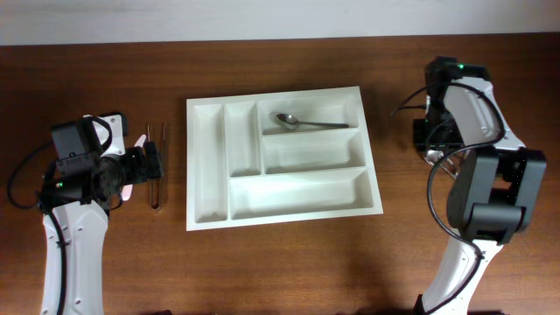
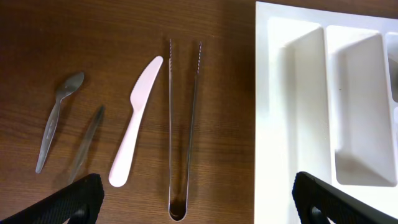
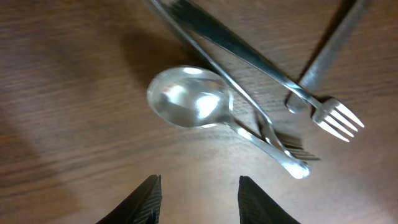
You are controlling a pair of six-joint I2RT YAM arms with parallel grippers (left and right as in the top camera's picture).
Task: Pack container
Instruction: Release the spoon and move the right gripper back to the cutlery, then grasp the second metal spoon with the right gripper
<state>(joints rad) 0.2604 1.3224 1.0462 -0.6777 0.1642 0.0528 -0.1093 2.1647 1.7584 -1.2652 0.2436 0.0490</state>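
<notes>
Left gripper (image 2: 196, 202), fingers spread wide and pinching nothing, is hovering over the hinge end of the metal tongs (image 2: 171, 124), which are lying on the bench (image 2: 124, 25) just left of the container (image 1: 208, 162). Farther from the container we are seeing a pink plastic knife (image 2: 134, 124) just beside the tongs, then a clear utensil (image 2: 87, 146) we cannot identify and a small spoon (image 2: 56, 118). Inside the container, one spoon (image 1: 302, 122) is resting in the long compartment farthest from the robot; the other four are showing bare. Right of the container, the right gripper (image 3: 199, 199), partly open and empty, is hanging over a large spoon (image 3: 189, 99) whose handle is crossing two forks (image 3: 336, 118).

We are judging two hazards. A wide closure on the left may be catching the knife along with the tongs, or skidding off thin metal lying flat. Lifting the large spoon may be dragging the tangled forks along.
</notes>
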